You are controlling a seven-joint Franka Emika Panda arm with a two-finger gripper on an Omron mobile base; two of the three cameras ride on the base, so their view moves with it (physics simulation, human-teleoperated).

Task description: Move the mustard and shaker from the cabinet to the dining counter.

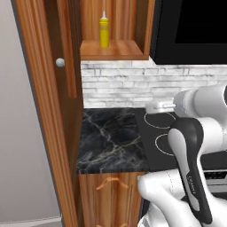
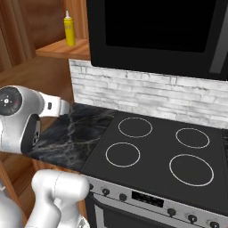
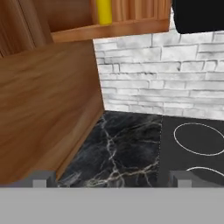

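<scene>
The hand view crops the mustard (image 3: 104, 11) to its yellow base, though from the left base view it stands whole and upright, nozzle up, on the open cabinet (image 1: 113, 49) shelf, well above the fingers (image 3: 111, 178), which are spread wide apart over the marble table (image 3: 124, 151).

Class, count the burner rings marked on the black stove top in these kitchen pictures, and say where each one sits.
4, all on the stove top: back left ring, back right ring, front left ring, front right ring. None looks hidden in the right base view.
</scene>
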